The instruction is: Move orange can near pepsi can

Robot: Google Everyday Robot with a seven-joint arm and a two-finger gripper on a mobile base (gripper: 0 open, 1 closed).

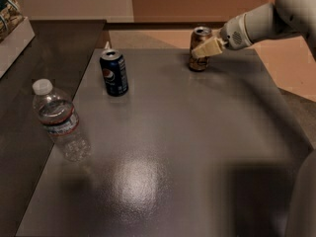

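Gripper (201,51) at right side of orange can (198,63), pepsi can (114,73) well apart; grip cannot be told.

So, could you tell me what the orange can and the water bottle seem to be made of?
The orange can looks metal, with a silvery top; the gripper is at its side. The water bottle looks like clear plastic, see-through, white-capped.
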